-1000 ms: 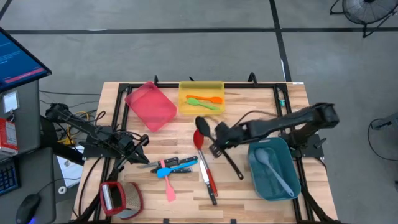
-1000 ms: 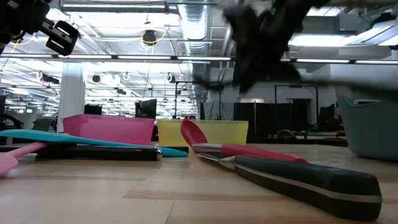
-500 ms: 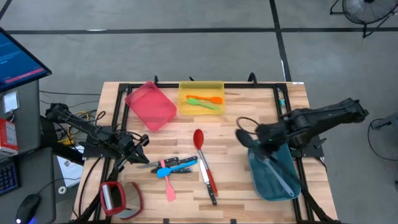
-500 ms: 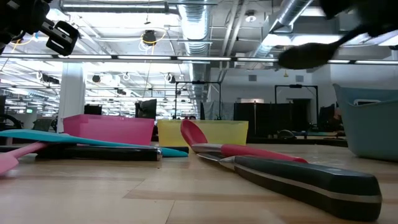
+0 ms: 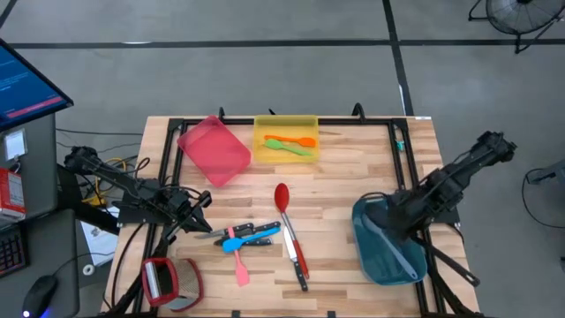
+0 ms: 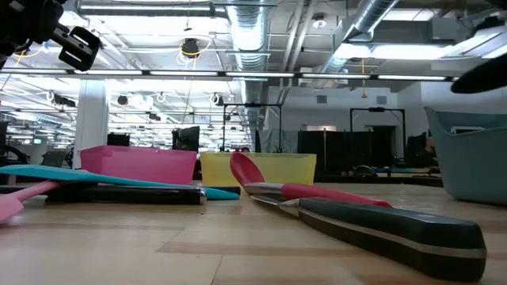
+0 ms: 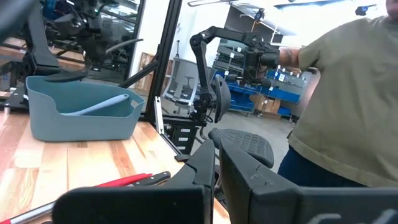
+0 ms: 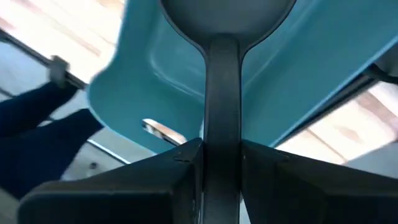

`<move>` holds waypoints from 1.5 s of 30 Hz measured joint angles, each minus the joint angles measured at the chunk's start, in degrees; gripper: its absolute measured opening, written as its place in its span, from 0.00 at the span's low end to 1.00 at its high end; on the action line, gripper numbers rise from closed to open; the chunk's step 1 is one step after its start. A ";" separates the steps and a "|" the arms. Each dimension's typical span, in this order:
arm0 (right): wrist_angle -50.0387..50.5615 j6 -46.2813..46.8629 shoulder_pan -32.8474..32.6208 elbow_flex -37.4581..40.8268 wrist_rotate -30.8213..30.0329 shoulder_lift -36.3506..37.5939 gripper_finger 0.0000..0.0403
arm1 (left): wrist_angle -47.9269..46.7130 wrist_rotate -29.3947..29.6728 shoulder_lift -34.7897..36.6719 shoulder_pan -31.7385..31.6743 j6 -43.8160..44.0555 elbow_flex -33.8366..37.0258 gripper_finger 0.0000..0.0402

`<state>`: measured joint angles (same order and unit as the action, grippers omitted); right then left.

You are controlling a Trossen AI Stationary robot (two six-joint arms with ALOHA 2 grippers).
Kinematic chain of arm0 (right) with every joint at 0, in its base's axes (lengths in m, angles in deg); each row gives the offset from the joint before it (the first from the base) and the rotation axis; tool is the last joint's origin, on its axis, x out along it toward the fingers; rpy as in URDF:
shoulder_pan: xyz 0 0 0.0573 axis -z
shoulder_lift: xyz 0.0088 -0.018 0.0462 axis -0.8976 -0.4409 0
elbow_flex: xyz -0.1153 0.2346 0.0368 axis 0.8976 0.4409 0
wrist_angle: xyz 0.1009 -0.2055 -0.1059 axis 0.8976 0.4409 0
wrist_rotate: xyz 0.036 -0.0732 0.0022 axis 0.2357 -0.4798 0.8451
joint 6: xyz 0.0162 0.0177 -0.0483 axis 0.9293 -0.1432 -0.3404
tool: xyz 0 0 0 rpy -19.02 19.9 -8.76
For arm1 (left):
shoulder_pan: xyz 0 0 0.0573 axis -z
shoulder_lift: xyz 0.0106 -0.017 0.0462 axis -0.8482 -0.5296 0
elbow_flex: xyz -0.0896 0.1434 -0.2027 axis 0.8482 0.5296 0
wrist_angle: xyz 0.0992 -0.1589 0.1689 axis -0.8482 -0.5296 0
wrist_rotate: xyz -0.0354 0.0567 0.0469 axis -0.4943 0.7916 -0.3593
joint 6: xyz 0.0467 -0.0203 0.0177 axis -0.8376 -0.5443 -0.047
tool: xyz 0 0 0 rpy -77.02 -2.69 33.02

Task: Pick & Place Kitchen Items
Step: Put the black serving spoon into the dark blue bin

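The right end effector (image 8: 214, 165) has swung from mid-desk out over the teal bin (image 5: 371, 256), its fingers clamped on the slim stem of a black spoon (image 8: 222, 93) whose rounded bowl hangs above the bin's smooth plastic hollow. A light blue spoon (image 5: 393, 243) lies inside that bin. On the slatted wooden desk (image 5: 353, 159) lie a glossy red spoon (image 5: 289, 225), a black-handled steel knife (image 5: 296, 265), and blue (image 5: 231, 243) and pink (image 5: 241, 274) spatulas. The yellow bin (image 5: 285, 124) holds orange (image 5: 291, 140) and green (image 5: 296, 150) spatulas beside a tilted pink bin (image 5: 212, 150). The left end effector (image 5: 201, 201) waits, fingers together, at the desk's left edge.
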<state>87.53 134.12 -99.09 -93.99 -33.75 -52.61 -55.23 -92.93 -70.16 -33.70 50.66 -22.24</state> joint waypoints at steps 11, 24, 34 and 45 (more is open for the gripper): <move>-0.22 -0.90 -3.12 -0.02 1.53 -13.09 0.15 | 0.02 -0.01 0.00 0.00 -0.01 0.01 0.02; -3.96 -11.46 1.10 -0.02 1.53 -28.93 0.18 | 0.11 0.00 0.00 0.00 -0.01 0.00 0.02; -5.39 -14.69 3.09 -0.07 1.48 -32.58 0.19 | 0.46 0.00 0.00 0.00 0.00 0.01 0.02; -5.62 -14.67 3.17 -0.07 1.05 -32.82 0.31 | 0.50 -0.01 0.00 0.00 0.00 0.01 0.02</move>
<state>81.91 119.45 -95.92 -94.05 -32.71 -85.43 -54.73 -92.94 -70.16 -33.70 50.66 -22.24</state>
